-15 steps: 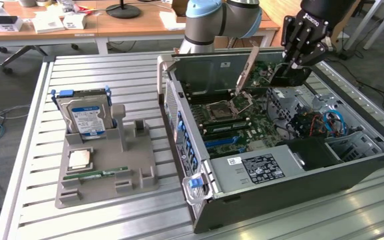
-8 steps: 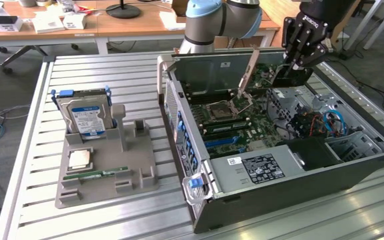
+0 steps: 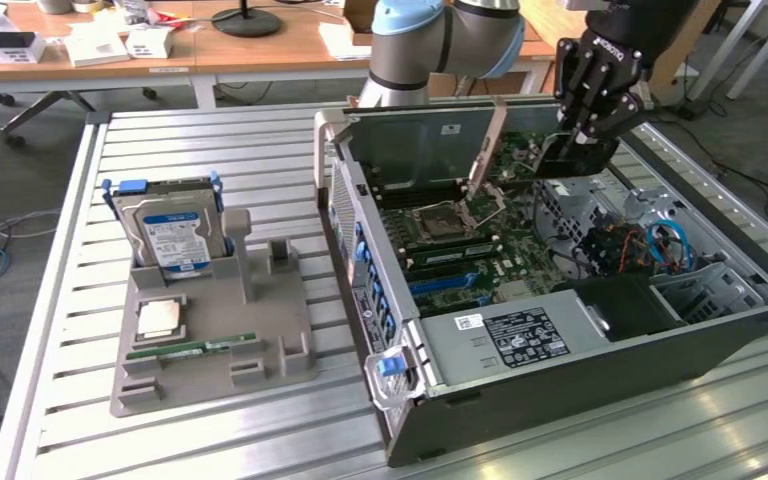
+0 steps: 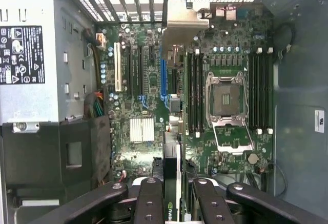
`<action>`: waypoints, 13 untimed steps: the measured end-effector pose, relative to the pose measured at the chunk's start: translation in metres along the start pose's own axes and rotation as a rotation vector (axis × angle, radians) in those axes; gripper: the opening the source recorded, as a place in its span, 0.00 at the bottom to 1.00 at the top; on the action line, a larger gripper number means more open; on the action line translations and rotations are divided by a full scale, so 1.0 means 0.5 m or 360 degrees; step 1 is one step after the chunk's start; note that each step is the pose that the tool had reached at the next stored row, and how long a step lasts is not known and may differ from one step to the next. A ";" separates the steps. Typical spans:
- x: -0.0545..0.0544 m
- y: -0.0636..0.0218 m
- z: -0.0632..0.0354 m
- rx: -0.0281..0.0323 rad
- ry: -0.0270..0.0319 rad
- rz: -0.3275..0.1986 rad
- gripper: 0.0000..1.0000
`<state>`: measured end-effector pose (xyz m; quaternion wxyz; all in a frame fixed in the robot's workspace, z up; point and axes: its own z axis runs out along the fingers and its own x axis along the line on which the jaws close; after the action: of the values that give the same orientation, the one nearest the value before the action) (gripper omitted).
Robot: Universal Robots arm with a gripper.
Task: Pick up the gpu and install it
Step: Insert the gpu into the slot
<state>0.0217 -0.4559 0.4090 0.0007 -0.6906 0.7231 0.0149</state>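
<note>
In the exterior view, the gripper [image 3: 575, 150] is reaching down into the open computer case [image 3: 558, 385] near its far edge. Its claw is pinching the gpu [image 3: 531, 155] by one end. The card is hanging on edge over the motherboard [image 3: 491, 270], and its long metal bracket [image 3: 491, 145] is slanting at the end away from the claw. The case is lying on its side toward the exterior view's right edge of the slatted table [image 3: 224, 150]. Toward the opposite edge, a grey holder [image 3: 277, 340] is carrying an upright hard drive [image 3: 171, 235], a flat processor chip [image 3: 160, 318] and a RAM stick [image 3: 211, 346].

In the wrist view, the gripper [image 4: 174, 189] is showing two black fingers [image 4: 149, 203] pressing on either side of the gpu [image 4: 171, 172], which is appearing edge-on. Its bracket [image 4: 179, 24] is sitting close to the case's slotted rear wall. The card is running between a blue slot [image 4: 163, 78] and the memory slots beside the empty processor socket [image 4: 225, 98]. Whether its lower edge is touching a slot cannot be told. The power supply [image 4: 31, 55] is sitting well apart from it.
</note>
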 end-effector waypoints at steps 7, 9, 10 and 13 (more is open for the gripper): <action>0.002 0.033 0.007 0.00155 -0.00004 -0.0002 0.26; 0.002 0.041 0.010 0.00257 -0.00011 -0.0004 0.26; 0.002 0.043 0.011 0.00271 -0.00012 -0.0004 0.26; 0.002 0.043 0.011 0.00272 -0.00008 -0.0004 0.26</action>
<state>0.0000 -0.4559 0.4040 0.0068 -0.6915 0.7223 0.0089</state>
